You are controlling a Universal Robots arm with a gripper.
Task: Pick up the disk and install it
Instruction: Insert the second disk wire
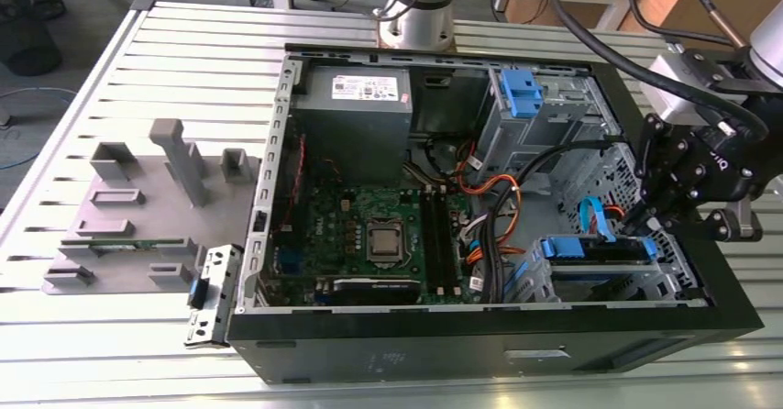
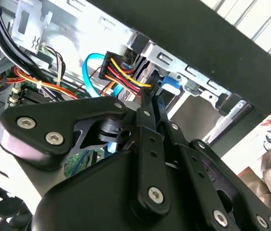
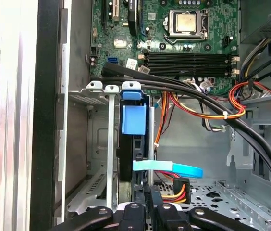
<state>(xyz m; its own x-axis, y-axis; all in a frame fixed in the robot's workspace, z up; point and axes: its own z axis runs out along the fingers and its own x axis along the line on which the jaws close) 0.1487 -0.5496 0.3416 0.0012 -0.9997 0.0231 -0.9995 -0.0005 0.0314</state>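
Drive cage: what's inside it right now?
The disk sits edge-on in the drive cage, blue rails showing, with the end effector at it. The cage walls hide its label and how deep it sits.

Black gripper [image 2: 147, 103] w/ silver screws, black cables, grey arm [image 1: 423, 5]

The disk [image 1: 596, 250] stands on edge in the drive bay of the open computer case [image 1: 404, 349], at the case's front corner on the exterior view's right. In the exterior view its blue plastic rail faces upward, running along the bay's top, with dark metal beneath. In the first wrist view the disk [image 3: 134, 144] appears as a narrow dark slab set upright between the bay's grey metal dividers, capped by a blue rail and tab. In the second wrist view a blue rail end [image 2: 170, 84] shows beside the bay's metal frame. The label face is hidden.
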